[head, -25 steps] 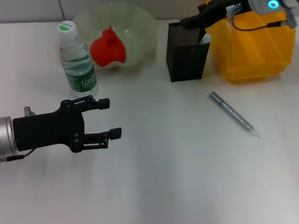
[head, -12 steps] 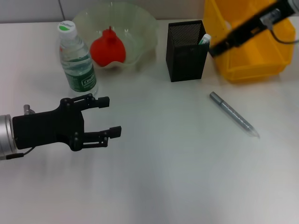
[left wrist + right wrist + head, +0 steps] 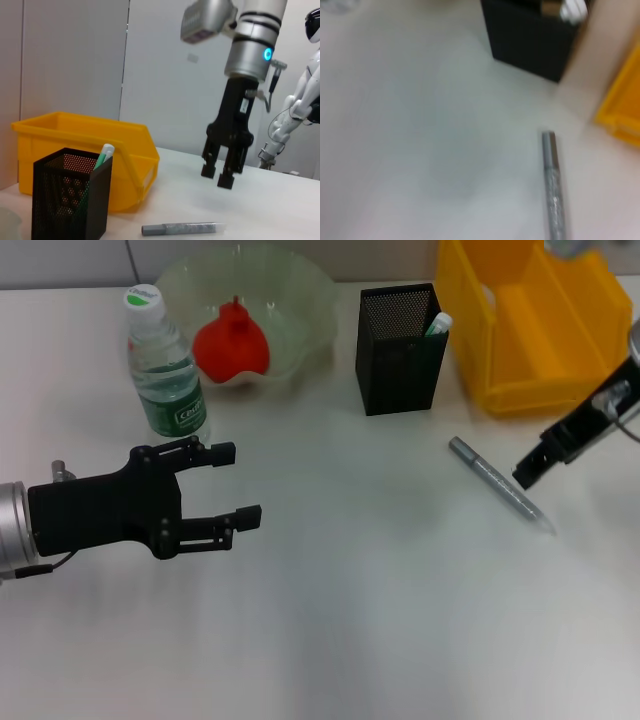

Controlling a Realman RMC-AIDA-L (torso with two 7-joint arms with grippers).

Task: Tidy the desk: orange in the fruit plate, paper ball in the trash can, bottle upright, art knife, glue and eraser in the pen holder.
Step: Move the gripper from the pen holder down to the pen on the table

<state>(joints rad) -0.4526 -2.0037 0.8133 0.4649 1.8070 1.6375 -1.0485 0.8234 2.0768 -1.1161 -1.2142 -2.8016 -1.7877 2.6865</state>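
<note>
Desk (image 3: 380, 600) is white. At the back, orange (image 3: 232, 345) sits in the green plate (image 3: 300, 300), w/ bottle (image 3: 163, 365) upright just left of it. Black pen holder (image 3: 399, 335) stands mid-back, a green-white stick (image 3: 437, 324) poking out at its right corner; yellow bin (image 3: 535, 325) just right of that. Grey knife (image 3: 499, 484) lies diagonal on the desk in front of the bin. Right gripper (image 3: 530, 468) is right beside the knife's mid part, fingers part open. Left gripper (image 3: 232, 485) hovers front-left, fingers apart, holding nothing.
</note>
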